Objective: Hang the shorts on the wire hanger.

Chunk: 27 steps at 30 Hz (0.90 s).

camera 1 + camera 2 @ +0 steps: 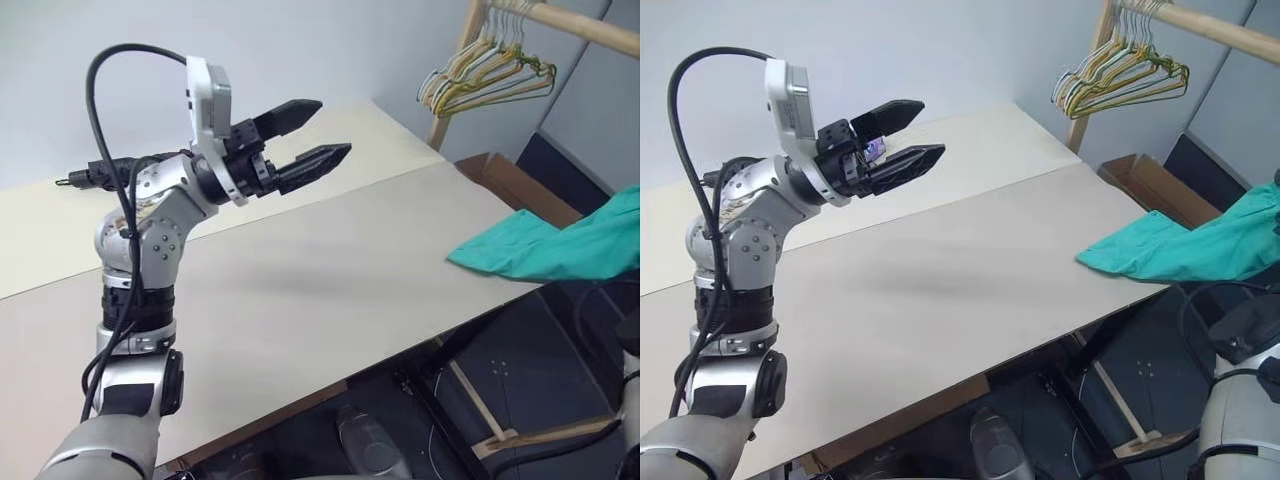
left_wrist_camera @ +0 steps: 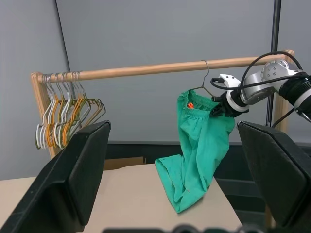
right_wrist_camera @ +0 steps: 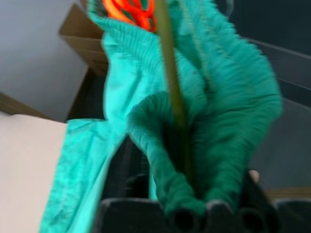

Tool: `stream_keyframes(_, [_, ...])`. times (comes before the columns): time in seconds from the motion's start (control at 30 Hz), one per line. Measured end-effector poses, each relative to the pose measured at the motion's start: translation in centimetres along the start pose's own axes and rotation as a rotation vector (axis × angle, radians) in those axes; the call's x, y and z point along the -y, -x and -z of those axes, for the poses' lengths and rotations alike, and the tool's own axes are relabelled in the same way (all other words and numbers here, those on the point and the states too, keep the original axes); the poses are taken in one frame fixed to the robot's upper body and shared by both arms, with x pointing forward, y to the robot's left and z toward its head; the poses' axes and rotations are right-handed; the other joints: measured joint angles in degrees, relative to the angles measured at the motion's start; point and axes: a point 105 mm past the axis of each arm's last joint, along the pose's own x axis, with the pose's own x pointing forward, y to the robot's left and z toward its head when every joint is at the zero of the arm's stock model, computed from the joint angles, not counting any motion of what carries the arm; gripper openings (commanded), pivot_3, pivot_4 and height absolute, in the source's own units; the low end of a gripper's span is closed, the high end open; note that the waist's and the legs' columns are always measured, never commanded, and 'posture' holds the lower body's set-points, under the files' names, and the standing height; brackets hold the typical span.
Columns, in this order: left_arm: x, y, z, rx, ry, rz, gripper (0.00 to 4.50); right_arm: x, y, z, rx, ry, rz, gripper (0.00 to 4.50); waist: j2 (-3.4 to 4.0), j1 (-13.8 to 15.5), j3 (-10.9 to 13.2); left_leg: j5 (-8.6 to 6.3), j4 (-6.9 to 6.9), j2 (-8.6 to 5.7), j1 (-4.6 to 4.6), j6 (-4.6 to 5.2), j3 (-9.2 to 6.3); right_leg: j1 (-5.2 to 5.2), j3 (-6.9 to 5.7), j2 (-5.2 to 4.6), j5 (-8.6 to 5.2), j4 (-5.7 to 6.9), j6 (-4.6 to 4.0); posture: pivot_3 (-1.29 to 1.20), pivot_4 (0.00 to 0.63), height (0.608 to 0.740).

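Note:
The teal-green shorts [image 2: 201,141] hang from the thin wire hanger [image 2: 200,89], whose hook sits over the wooden rail [image 2: 146,70]. An orange tag shows inside the waistband. One leg trails down onto the table's right edge [image 1: 560,245]. My right gripper [image 2: 217,103] is at the waistband. In the right wrist view the bunched waistband [image 3: 233,111] and the olive wire [image 3: 170,63] lie close in front of it. My left gripper [image 1: 333,127] is raised over the table, open and empty, pointing toward the rail.
A bunch of pale yellow, green and white hangers [image 1: 490,75] hangs at the rail's far end. An open cardboard box [image 1: 510,180] stands on the floor past the table's [image 1: 300,290] right corner. The rack's wooden foot lies below the table edge.

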Motion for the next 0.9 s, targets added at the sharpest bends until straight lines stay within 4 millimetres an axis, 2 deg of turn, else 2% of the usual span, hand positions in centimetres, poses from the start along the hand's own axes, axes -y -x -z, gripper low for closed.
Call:
stream_keyframes(0.17, [0.2, 0.0, -0.4, 0.000, -0.023, -0.010, 4.50, -1.4, 0.8, 0.8, 0.060, 0.107, -0.013, 4.03, 0.02, 0.37, -0.28, 0.00, 0.00, -0.01, 0.10, 0.00, 0.00, 0.11, 0.02, -0.01, -0.01, -0.02, 0.02, -0.26, 0.015, 0.740])
stream_keyframes(0.23, [0.2, 0.1, -0.3, -0.004, -0.023, -0.020, 4.50, -1.6, 1.3, 0.5, 0.107, 0.143, -0.003, 4.47, 0.04, 0.53, -0.29, 0.00, 0.00, -0.01, 0.09, 0.00, 0.01, 0.10, 0.04, -0.01, -0.02, -0.02, 0.03, -0.26, 0.021, 0.740])
stream_keyframes(0.4, [0.1, 0.2, -0.2, -0.013, -0.023, -0.040, 4.50, -1.8, 3.3, 0.3, 0.300, 0.291, 0.094, 4.47, 0.02, 0.85, -0.31, -0.01, 0.01, -0.01, 0.09, 0.01, 0.02, 0.08, 0.07, 0.00, -0.02, 0.01, 0.04, -0.26, 0.032, 0.740])
stream_keyframes(0.47, [0.0, 0.2, -0.2, -0.013, -0.022, -0.047, 4.50, -2.0, 4.5, 0.5, 0.440, 0.385, 0.151, 4.47, 0.02, 1.01, -0.32, -0.01, 0.00, 0.00, 0.12, 0.01, 0.02, 0.08, 0.09, 0.01, -0.02, 0.00, 0.05, -0.27, 0.037, 0.740])
stream_keyframes(0.67, [0.0, 0.6, 0.5, -0.017, -0.013, -0.068, 4.50, -3.5, 7.5, 1.7, 0.786, 0.609, 0.181, 4.47, 0.00, 1.70, -0.31, -0.03, 0.00, -0.01, 0.14, 0.02, 0.08, 0.06, 0.16, 0.01, -0.03, -0.02, 0.06, -0.25, 0.042, 0.740])
stream_keyframes(0.8, [-0.3, 1.1, 1.0, -0.043, -0.025, -0.095, 4.50, -5.1, 9.7, 2.2, 0.968, 0.682, 0.092, 4.47, -0.01, 1.89, -0.31, -0.03, 0.00, -0.02, 0.19, 0.02, 0.13, 0.08, 0.23, 0.01, -0.02, -0.02, 0.07, -0.21, 0.041, 0.740])
stream_keyframes(0.9, [-0.8, 2.3, 2.3, -0.107, -0.037, -0.153, 4.50, -7.3, 11.4, 2.1, 1.047, 0.675, -0.103, 4.47, -0.10, 1.82, -0.29, -0.10, -0.05, 0.00, 0.55, 0.13, 0.14, 0.41, 0.29, 0.07, -0.03, -0.05, 0.06, -0.17, 0.042, 0.740])
